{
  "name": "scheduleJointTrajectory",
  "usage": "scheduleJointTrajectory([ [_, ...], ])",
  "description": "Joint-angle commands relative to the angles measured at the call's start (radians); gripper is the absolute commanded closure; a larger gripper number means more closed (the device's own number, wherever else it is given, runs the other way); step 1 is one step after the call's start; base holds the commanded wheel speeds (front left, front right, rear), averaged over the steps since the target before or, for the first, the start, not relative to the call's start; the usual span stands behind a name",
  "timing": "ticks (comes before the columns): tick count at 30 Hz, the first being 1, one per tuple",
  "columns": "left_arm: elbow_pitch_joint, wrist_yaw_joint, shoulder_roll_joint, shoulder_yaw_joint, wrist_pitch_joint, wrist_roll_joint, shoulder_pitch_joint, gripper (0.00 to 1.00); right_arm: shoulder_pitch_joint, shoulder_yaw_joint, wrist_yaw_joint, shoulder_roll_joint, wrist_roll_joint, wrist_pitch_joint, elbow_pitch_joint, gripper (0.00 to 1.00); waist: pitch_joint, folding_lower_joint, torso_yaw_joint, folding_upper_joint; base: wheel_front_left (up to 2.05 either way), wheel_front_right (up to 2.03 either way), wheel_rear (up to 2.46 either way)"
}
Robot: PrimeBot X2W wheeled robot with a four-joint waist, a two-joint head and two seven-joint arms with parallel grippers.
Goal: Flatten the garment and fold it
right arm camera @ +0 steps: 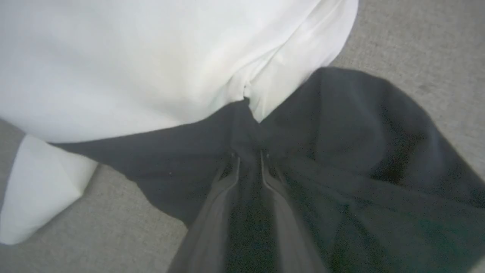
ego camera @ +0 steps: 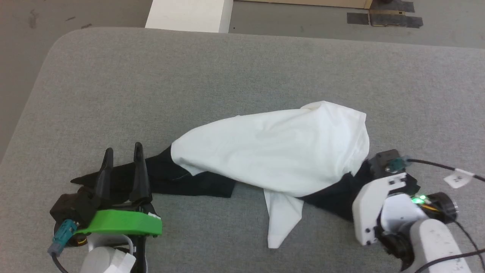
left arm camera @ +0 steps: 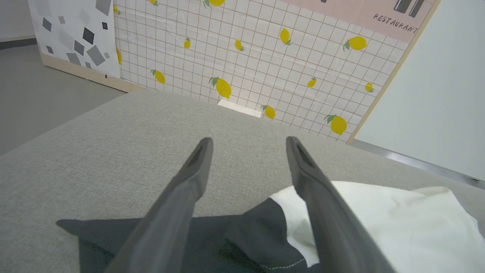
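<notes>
Left gripper [ego camera: 123, 148] sits nearest, lower left in the head view: both fingers spread wide, nothing between them, over the black sleeve end of the garment [ego camera: 273, 151]. The tips don't touch the cloth.

Right gripper [right arm camera: 249, 154]: fingers pressed nearly together, black cloth bunched at the tips, so it is pinching the garment's black part. In the head view its fingers are hidden under the gripper's own body.

Readable text: "RESTAURANT" on a pink sign [left arm camera: 396, 22], left wrist view. Cable tag [ego camera: 458, 178] by the right wrist has print too small to read.

View differences:
- Left wrist view gives the lemon-print grid backdrop [left arm camera: 246, 57] behind the table.
- Head view gives the white box [ego camera: 189, 15] past the far edge and dark tape [ego camera: 384, 17] on the floor.
- Right wrist view gives the pinch close up, white body of the garment [right arm camera: 113, 68] just beyond the tips.

Garment lies crumpled mid-table on the grey table [ego camera: 151, 83], white bulk in the centre, black sleeve trailing left to the left gripper [left arm camera: 249, 140], black part at right in the right gripper.
</notes>
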Motion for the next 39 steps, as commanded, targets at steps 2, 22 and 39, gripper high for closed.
scheduleJointTrajectory([
  [2, 0.012, -0.008, -0.007, 0.005, -0.004, 0.006, -0.01, 0.0, 0.008, -0.067, -0.002, -0.001, -0.034, -0.041, -0.028, 1.0, -0.014, 0.0, -0.006, 0.0077, 0.0, 0.0, 0.0],
  [22, 0.044, -0.005, -0.007, -0.02, -0.004, -0.007, 0.027, 0.0, 0.138, -0.541, -0.002, -0.048, -0.148, 0.031, -0.457, 1.0, -0.09, 0.0, -0.057, 0.0077, 0.0, 0.0, 0.0],
  [39, 0.056, -0.01, -0.008, -0.045, -0.004, 0.002, 0.016, 0.0, 0.183, -0.344, -0.002, -0.001, 0.032, -0.249, -0.259, 0.0, -0.097, 0.0, -0.051, 0.0077, 0.0, 0.0, 0.0],
])
